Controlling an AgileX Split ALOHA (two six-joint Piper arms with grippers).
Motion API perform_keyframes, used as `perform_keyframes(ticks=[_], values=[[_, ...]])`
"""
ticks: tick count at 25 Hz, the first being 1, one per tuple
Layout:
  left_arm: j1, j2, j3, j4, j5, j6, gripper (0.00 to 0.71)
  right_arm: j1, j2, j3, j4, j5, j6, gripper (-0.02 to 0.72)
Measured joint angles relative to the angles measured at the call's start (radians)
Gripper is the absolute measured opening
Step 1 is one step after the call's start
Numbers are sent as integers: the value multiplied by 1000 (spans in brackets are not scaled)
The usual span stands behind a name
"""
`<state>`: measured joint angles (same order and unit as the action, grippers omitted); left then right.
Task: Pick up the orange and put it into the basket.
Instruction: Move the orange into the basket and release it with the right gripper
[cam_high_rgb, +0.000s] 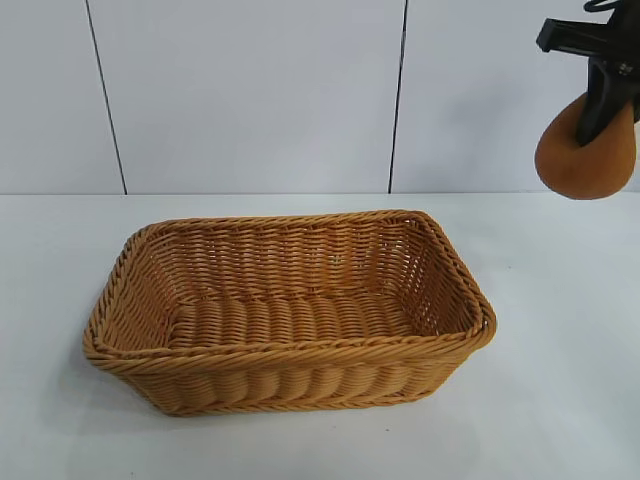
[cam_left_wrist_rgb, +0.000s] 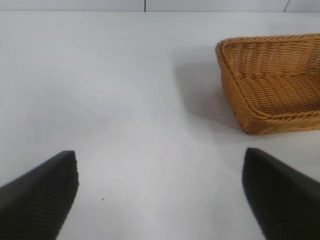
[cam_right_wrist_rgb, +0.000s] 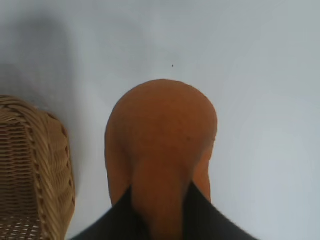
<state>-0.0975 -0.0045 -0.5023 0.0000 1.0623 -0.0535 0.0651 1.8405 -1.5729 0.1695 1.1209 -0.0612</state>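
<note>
exterior: right gripper (cam_high_rgb: 606, 95) high at the view's right edge, clamped on the orange (cam_high_rgb: 585, 150), lifted well above the white table (cam_high_rgb: 560, 400); wicker basket (cam_high_rgb: 290, 310) mid-table, empty; pale panelled wall (cam_high_rgb: 250, 90) behind.
left wrist: left gripper (cam_left_wrist_rgb: 160, 192) low over bare table, fingers (cam_left_wrist_rgb: 42, 197) spread wide, holding nothing; basket corner nearby.
right wrist: orange's neck pinched between black fingers (cam_right_wrist_rgb: 207, 215), fruit off the table, beside the basket rim.

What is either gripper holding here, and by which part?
The right gripper holds the orange by its narrow neck, clear of the table, beside the basket. The left gripper is open and holds nothing.
</note>
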Motion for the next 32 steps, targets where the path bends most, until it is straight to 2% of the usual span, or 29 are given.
perform_keyframes(ticks=[3, 7, 11, 15, 20, 24, 32], values=[[0, 0, 0, 0, 0, 0, 636, 68, 0, 0, 21, -5, 0, 34], [0, 0, 0, 0, 0, 0, 636, 211, 0, 0, 32, -40, 20, 34], [0, 0, 0, 0, 0, 0, 636, 367, 11, -1, 40, -101, 42, 34], [0, 0, 0, 0, 0, 0, 636, 481, 40, -2, 43, -164, 86, 34], [0, 0, 0, 0, 0, 0, 636, 543, 87, -2, 37, -216, 114, 34], [0, 0, 0, 0, 0, 0, 636, 549, 161, -2, 30, -261, 116, 34], [0, 0, 0, 0, 2, 0, 636, 549, 328, -2, 25, -287, 120, 34]])
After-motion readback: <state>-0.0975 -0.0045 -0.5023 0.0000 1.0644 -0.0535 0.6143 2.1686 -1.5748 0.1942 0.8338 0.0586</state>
